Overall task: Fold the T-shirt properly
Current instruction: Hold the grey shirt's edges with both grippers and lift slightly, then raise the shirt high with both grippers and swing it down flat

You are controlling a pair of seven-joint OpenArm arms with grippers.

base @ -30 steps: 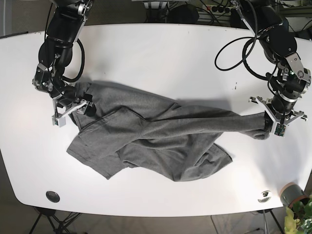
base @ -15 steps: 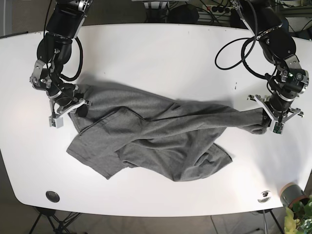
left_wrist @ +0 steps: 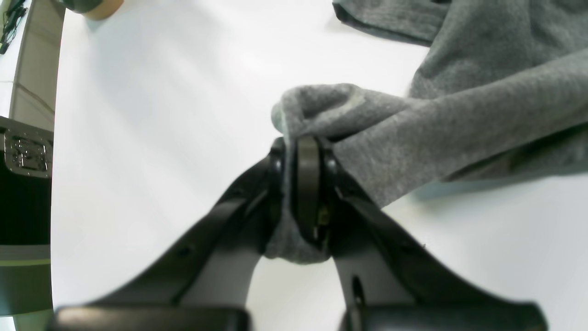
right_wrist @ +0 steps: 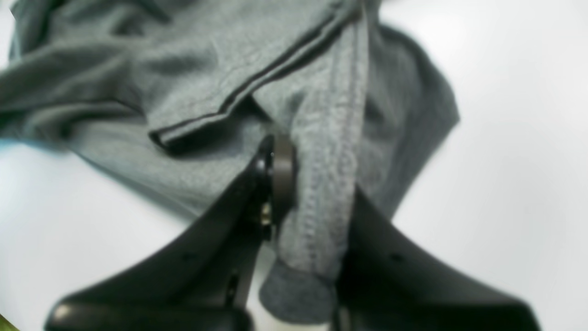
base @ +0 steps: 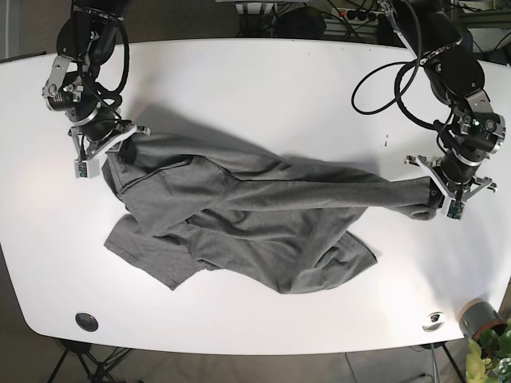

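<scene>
A grey T-shirt (base: 239, 219) lies crumpled across the middle of the white worktop (base: 263, 88), stretched between two robot arms. One end is drawn out in a long band toward the worktop's right edge, where the left hand (base: 441, 201) is closed tight on a bunched fold of fabric; the left wrist view shows the cloth (left_wrist: 413, 133) pinched between the two dark fingers (left_wrist: 307, 184), with a wad hanging below the grip. Toward the worktop's left edge, the right hand (base: 108, 148) clamps the opposite end of the garment; its wrist view, somewhat blurred, shows a stitched hem (right_wrist: 330, 151) running between the closed fingers (right_wrist: 278, 174), apparently held fast. The rest of the shirt sags in loose folds toward the near edge, its lower portion spread flat on the surface. A small dark disc (base: 86, 321) sits near the front-left corner, a pale one (base: 433, 321) near the front-right, beside a grey pot (base: 477, 319) with a green plant (base: 493, 351).
</scene>
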